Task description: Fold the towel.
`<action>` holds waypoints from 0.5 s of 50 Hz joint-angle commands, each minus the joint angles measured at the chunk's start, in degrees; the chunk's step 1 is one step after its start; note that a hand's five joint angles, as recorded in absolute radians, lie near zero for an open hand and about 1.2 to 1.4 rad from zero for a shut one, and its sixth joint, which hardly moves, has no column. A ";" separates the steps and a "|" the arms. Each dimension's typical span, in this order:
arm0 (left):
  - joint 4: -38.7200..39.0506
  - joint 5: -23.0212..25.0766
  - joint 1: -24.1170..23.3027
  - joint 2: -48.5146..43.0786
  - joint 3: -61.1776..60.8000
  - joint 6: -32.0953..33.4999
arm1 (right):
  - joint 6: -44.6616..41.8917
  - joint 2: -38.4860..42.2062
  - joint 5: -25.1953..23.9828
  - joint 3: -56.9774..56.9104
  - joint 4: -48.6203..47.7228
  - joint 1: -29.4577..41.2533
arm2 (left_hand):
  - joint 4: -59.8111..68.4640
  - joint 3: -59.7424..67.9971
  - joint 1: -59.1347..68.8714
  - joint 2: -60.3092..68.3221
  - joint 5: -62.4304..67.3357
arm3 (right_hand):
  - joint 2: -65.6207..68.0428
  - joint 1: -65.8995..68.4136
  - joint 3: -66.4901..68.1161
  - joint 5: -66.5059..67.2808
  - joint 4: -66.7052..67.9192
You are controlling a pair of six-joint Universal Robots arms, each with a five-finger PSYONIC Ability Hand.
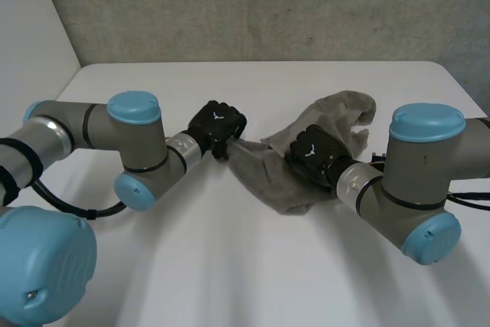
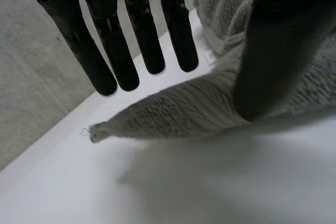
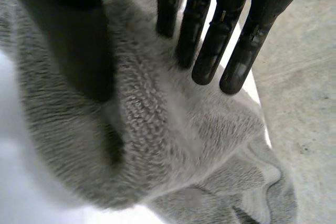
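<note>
A grey towel (image 1: 279, 178) lies crumpled on the white table (image 1: 253, 273), right of centre. My left hand (image 1: 218, 124) is at the towel's pointed left corner (image 2: 97, 131). In the left wrist view its fingers (image 2: 107, 51) are straight above that corner and its thumb (image 2: 273, 56) hangs over the cloth (image 2: 184, 108), with a gap between them. My right hand (image 1: 310, 151) is moving just over the middle of the towel. Its straight fingertips (image 3: 210, 51) are held above the pile and its thumb (image 3: 79, 40) hangs over a raised ridge of cloth (image 3: 152, 124).
A bunched part of the towel (image 1: 352, 105) rises behind my right hand. The table's far edge meets a grey wall (image 1: 268, 5). Bare tabletop spreads in front of both arms.
</note>
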 commanded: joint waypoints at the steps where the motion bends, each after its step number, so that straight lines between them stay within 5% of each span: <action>1: -2.27 -0.40 0.00 0.17 1.14 1.54 | 5.61 -1.41 1.27 -0.58 -3.33 -1.08 | 17.82 17.63 17.70 17.87 19.01 | 23.55 25.63 24.20 25.03 24.24; 9: -3.05 -0.93 -0.08 3.24 0.44 1.81 | 30.83 -10.99 2.42 1.18 -3.59 -2.75 | 17.83 17.64 17.71 17.88 19.02 | 23.55 25.63 24.20 25.03 24.24; 11: -3.67 -1.46 -0.08 4.57 -0.27 1.63 | 43.52 -14.22 3.90 3.11 -3.50 -3.89 | 17.83 17.64 17.71 17.88 19.02 | 23.55 25.63 24.20 25.03 24.24; 16: -4.55 -3.74 1.05 14.11 -8.15 0.49 | 55.94 -20.37 6.89 6.88 -2.54 -7.22 | 17.83 17.64 17.71 17.88 19.02 | 23.55 25.63 24.20 25.03 24.24; 25: -1.30 -3.39 5.28 31.64 -27.43 -3.38 | 56.85 -29.18 7.25 13.22 -0.95 -11.10 | 17.83 17.64 17.71 17.88 19.02 | 23.55 25.63 24.20 25.03 24.24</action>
